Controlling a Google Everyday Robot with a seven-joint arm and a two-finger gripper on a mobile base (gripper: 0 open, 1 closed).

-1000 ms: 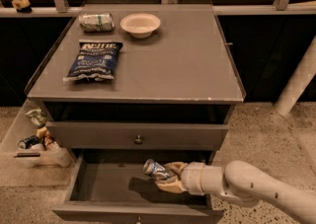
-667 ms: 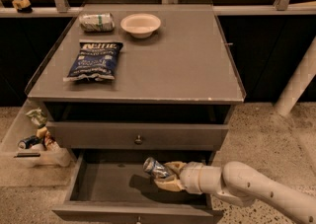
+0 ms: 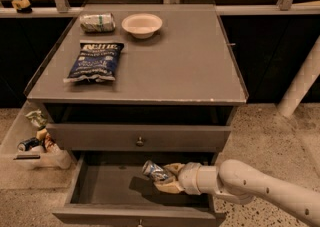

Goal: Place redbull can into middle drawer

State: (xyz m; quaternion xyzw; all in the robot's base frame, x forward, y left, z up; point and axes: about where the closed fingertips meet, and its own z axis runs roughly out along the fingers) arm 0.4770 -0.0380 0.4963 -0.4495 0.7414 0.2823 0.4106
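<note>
The redbull can [image 3: 154, 170], slim and silver-blue, lies tilted in my gripper [image 3: 166, 177], which is shut on it. The gripper reaches in from the right, and holds the can just above the grey floor of the open middle drawer [image 3: 107, 191], near its centre. The can's shadow falls on the drawer floor below it. The drawer above, with its small round knob [image 3: 139, 141], is shut.
On the cabinet top [image 3: 190, 66] lie a blue chip bag [image 3: 95, 61], a silver can with green stripes [image 3: 97, 22] on its side and a white bowl [image 3: 142, 24]. A clear bin [image 3: 15, 146] with cans and snacks hangs at the cabinet's left. A white pole [image 3: 302, 83] stands at right.
The gripper with the can has shifted very slightly left over the drawer floor; otherwise nothing has visibly moved.
</note>
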